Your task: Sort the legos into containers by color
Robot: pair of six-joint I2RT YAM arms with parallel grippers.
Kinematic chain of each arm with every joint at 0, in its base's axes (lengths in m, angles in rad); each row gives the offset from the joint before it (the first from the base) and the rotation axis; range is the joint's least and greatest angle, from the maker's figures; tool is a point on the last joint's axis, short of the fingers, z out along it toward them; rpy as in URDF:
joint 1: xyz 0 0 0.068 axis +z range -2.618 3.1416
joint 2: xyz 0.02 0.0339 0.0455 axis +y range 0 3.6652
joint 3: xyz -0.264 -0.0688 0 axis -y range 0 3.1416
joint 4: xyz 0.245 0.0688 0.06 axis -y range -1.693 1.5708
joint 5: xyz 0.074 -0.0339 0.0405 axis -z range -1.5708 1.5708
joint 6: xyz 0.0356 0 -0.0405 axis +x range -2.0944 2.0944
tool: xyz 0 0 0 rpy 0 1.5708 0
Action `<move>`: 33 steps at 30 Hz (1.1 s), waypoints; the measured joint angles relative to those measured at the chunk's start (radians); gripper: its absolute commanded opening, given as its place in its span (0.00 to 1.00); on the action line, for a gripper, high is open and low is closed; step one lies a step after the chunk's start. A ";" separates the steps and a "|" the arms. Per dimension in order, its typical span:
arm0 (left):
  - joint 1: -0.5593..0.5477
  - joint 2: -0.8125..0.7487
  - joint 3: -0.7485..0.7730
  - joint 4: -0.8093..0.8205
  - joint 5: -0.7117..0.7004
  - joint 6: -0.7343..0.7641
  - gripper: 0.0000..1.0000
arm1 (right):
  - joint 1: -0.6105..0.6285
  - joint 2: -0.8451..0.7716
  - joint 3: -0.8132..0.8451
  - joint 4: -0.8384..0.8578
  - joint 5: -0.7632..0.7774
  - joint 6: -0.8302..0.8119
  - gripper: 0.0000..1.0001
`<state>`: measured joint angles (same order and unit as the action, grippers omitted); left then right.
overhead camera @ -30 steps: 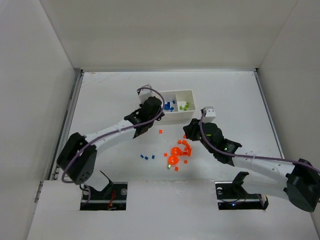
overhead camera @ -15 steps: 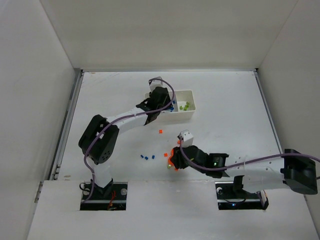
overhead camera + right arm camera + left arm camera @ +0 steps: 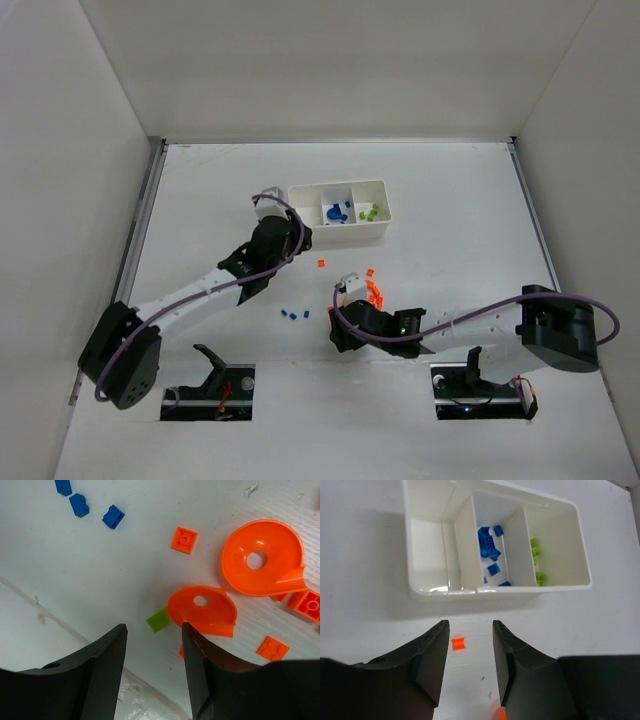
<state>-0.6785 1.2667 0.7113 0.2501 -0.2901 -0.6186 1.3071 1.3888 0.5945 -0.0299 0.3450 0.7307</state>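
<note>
The white tray point(image 3: 470, 591) has three containers: the left one bare, the middle one point(image 3: 490, 545) holding blue legos, the right one point(image 3: 536, 562) holding yellow-green legos. My left gripper point(image 3: 470, 630) hovers open just short of the tray, over a small orange lego point(image 3: 458, 643); from above, the left gripper point(image 3: 296, 237) is left of the tray point(image 3: 338, 228). My right gripper point(image 3: 153, 630) is open and empty above a green piece point(image 3: 159, 619) and two rounded orange pieces point(image 3: 202, 611), with three blue legos point(image 3: 113, 516) nearby. From above, the right gripper point(image 3: 340, 332) covers them.
Small orange legos point(image 3: 375, 293) lie scattered right of my right gripper, and one more point(image 3: 321, 263) sits alone below the tray. Blue legos point(image 3: 292, 315) lie in a short row to the left. White walls close in the table on three sides.
My left gripper has opened, come out of the tray and drawn back toward the near left. My right gripper has slid left over the orange pile and opened wider.
</note>
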 measured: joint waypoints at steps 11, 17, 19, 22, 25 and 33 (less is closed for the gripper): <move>0.018 -0.249 -0.256 -0.087 -0.016 -0.067 0.37 | 0.003 0.117 0.071 -0.007 0.000 0.033 0.33; -0.006 -0.323 -0.328 -0.158 -0.025 -0.079 0.37 | 0.003 0.125 0.090 -0.037 0.023 0.043 0.22; -0.027 -0.334 -0.348 -0.190 -0.028 -0.082 0.37 | 0.003 0.121 0.093 -0.050 0.026 0.043 0.22; -0.065 -0.346 -0.367 -0.227 -0.035 -0.097 0.37 | 0.001 0.066 0.093 -0.080 0.024 0.033 0.22; -0.104 -0.352 -0.377 -0.258 -0.047 -0.121 0.35 | -0.033 -0.041 0.105 -0.085 0.005 0.001 0.21; -0.187 -0.340 -0.377 -0.273 -0.110 -0.175 0.31 | -0.361 -0.097 0.249 -0.002 -0.024 -0.154 0.21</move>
<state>-0.8650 0.9268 0.3344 -0.0227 -0.4004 -0.7933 0.9459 1.2915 0.8433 -0.0315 0.3210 0.5762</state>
